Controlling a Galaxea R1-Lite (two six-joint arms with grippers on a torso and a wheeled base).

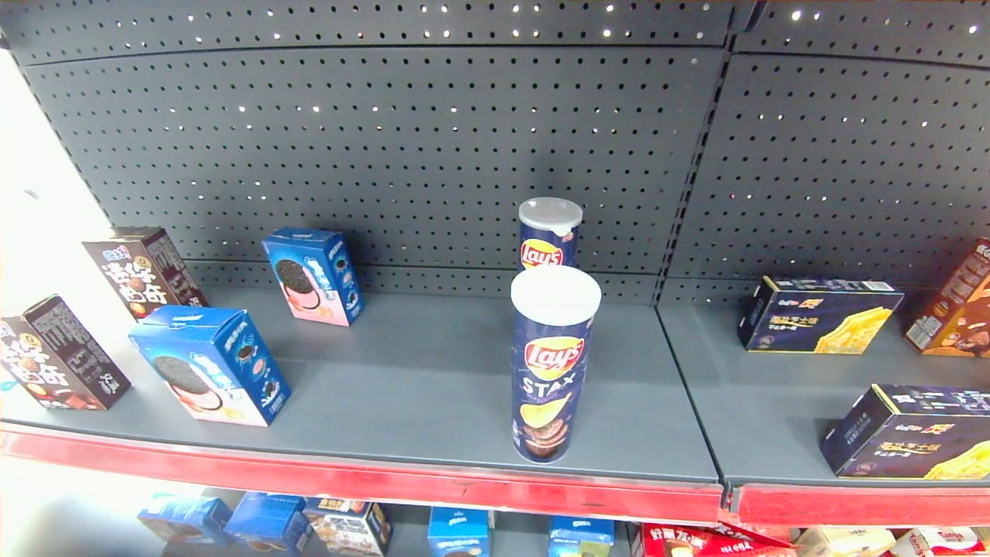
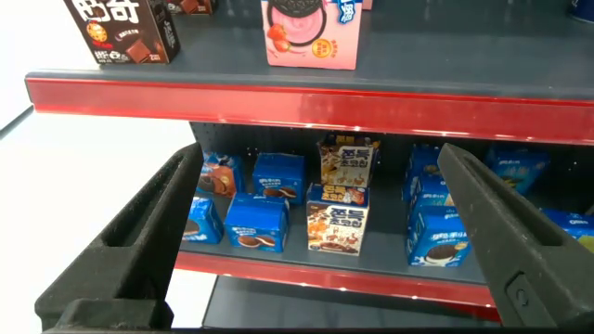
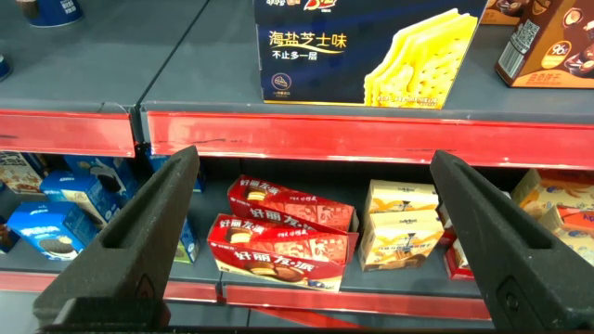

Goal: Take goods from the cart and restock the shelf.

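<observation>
Two dark blue chip cans stand upright on the grey shelf [image 1: 433, 387]: one can [image 1: 551, 363] near the front edge, the other can [image 1: 547, 234] behind it by the pegboard. My left gripper [image 2: 316, 250] is open and holds nothing, facing the red shelf lip [image 2: 306, 104] below the blue cookie box [image 2: 311, 32]. My right gripper [image 3: 316, 241] is also open with nothing in it, in front of the red lip under a dark blue cracker box [image 3: 367, 51].
Brown chocolate boxes [image 1: 58, 353] and blue cookie boxes [image 1: 213, 365] stand on the shelf's left part. Dark cracker boxes [image 1: 816, 315] lie on the right section. The lower shelf holds blue boxes [image 2: 255, 223], red boxes [image 3: 283, 243] and yellow boxes [image 3: 401, 237]. Open shelf surface lies around the cans.
</observation>
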